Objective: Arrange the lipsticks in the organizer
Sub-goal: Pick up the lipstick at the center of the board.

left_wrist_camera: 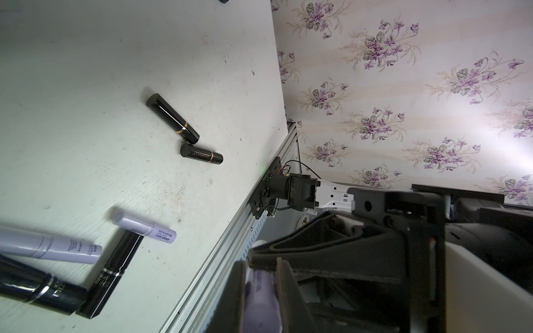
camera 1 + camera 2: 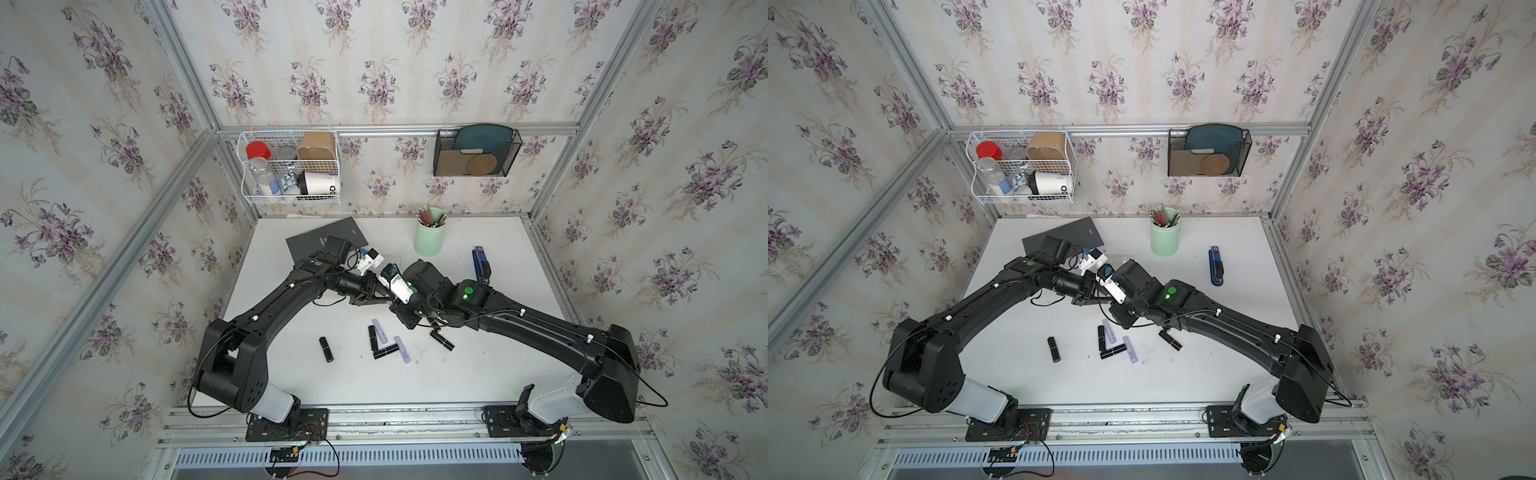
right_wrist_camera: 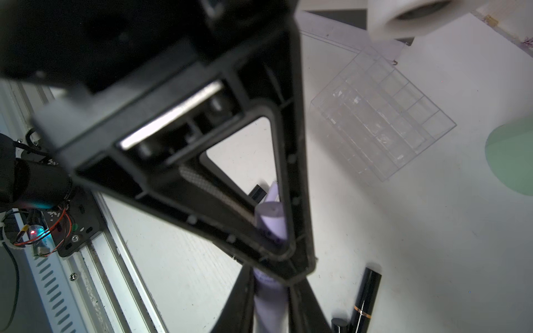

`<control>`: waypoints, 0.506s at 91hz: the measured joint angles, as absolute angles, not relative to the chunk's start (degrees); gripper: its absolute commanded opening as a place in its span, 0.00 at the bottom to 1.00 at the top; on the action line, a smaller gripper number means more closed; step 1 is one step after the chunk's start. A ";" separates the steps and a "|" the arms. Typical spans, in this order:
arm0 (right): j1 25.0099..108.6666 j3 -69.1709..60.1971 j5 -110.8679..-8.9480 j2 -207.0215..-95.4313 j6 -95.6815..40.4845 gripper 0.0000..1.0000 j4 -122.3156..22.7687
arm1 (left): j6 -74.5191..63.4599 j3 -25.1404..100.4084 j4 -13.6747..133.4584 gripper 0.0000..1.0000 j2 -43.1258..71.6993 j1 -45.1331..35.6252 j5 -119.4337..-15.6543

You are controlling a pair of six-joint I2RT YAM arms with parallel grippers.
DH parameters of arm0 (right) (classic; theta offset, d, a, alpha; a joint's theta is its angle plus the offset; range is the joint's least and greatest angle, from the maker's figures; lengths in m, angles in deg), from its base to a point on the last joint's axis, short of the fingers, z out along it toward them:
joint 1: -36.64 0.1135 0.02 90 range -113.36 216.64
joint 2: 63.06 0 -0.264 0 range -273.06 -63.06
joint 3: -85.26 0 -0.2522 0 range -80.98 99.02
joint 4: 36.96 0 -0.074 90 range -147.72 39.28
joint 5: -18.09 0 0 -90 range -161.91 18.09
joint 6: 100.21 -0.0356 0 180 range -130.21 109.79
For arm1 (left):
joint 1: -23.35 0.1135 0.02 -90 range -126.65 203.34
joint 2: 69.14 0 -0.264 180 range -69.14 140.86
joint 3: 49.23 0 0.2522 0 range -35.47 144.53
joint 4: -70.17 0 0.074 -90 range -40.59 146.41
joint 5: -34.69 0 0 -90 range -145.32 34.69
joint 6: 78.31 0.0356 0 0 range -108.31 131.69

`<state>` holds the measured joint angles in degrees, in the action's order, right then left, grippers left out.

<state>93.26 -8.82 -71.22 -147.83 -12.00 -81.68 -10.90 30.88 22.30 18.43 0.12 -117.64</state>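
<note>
One pale lilac lipstick [image 3: 269,305] is held in the air above the table's middle, with my left gripper shut on it. My right gripper [image 3: 271,278] is letting go of one end. My left gripper [image 1: 261,268] clamps the other end [image 1: 261,297], and its triangular fingers [image 3: 291,201] show in the right wrist view. In both top views the two grippers meet [image 2: 390,304] [image 2: 1106,301]. Several lipsticks lie loose nearer the front: a black one [image 2: 326,349], a black one [image 2: 385,351], lilac ones [image 2: 381,331] [image 2: 402,349] and a black one [image 2: 441,339]. The clear gridded organizer [image 3: 383,115] stands empty behind the grippers, mostly hidden by the arms in the top views.
A mint-green cup of pencils [image 2: 430,237] stands at the back, with a blue stapler [image 2: 481,264] to its right. A dark folder [image 2: 316,239] lies at the back left, under the left arm's wrist. A white wire basket [image 2: 291,166] and a black mesh holder [image 2: 476,151] hang on the wall.
</note>
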 measured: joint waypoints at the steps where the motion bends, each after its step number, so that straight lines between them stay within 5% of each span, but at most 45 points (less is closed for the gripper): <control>1: 93.21 -8.77 -71.24 -147.88 -12.00 0.29 -81.68 | -10.90 30.92 22.30 0.00 18.43 0.14 -117.57; 30: 86.24 -9.60 -64.27 -146.59 -18.36 0.69 -78.78 | -17.85 28.93 29.67 0.00 18.43 3.01 -119.08; 46: 78.63 -12.53 -56.62 -144.16 -27.89 0.72 -74.25 | -25.56 24.38 40.49 0.00 17.66 5.67 -119.41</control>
<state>78.63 -12.53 -56.62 -144.16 -27.89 -74.25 -25.56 24.38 40.49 17.66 5.67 -119.41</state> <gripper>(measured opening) 0.729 0.193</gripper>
